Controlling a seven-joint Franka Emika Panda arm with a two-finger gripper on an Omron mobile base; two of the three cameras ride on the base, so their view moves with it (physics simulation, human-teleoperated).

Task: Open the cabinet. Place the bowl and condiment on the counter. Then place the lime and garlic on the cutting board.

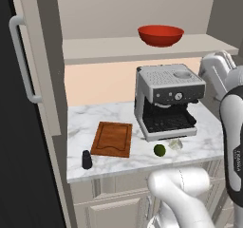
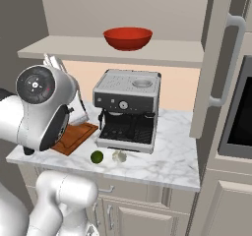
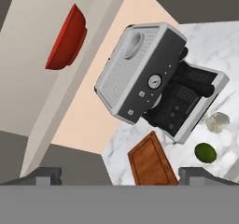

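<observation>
Red bowl (image 1: pixel 161 35) on open cabinet (image 1: pixel 142 49) shelf

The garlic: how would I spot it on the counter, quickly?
Find the coffee machine on the marble counter. Just in front of its drip tray lie two small things side by side. The garlic is the pale, lumpy, off-white one, on the side away from the cutting board; the lime beside it is round and dark green.

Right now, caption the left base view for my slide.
Cabinet open, red bowl shelved; condiment, lime and garlic on the counter.
</observation>
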